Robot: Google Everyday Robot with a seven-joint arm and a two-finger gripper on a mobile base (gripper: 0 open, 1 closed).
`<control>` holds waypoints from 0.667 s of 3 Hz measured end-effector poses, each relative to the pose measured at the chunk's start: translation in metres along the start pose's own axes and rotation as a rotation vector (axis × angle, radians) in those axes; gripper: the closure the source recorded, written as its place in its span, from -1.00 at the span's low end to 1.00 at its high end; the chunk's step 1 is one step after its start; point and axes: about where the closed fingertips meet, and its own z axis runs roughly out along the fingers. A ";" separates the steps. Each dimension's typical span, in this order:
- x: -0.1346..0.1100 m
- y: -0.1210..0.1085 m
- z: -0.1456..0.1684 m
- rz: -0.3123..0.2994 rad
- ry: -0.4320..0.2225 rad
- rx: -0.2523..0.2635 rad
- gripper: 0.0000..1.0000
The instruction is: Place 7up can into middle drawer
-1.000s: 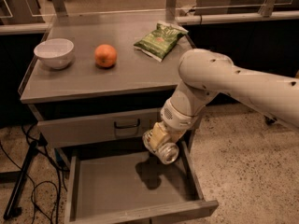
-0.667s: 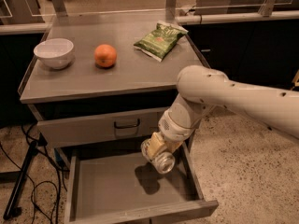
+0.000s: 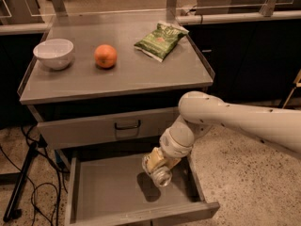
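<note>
The middle drawer is pulled open below the cabinet top, and its grey tray is bare. My gripper hangs over the right part of the tray, shut on the 7up can. The can is tilted with one shiny round end facing down and forward, a little above the drawer floor, and it casts a shadow on the tray just to its left. My white arm reaches in from the right.
On the cabinet top stand a white bowl, an orange and a green snack bag. A shut drawer front with a black handle sits above the open drawer. Cables and a stand leg lie at the left.
My gripper has carried the can to the left and lower, deeper over the open drawer. Nothing on the cabinet top has moved.
</note>
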 end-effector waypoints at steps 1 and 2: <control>0.000 0.000 0.000 0.000 0.000 0.000 1.00; -0.001 -0.007 0.026 0.060 0.005 -0.036 1.00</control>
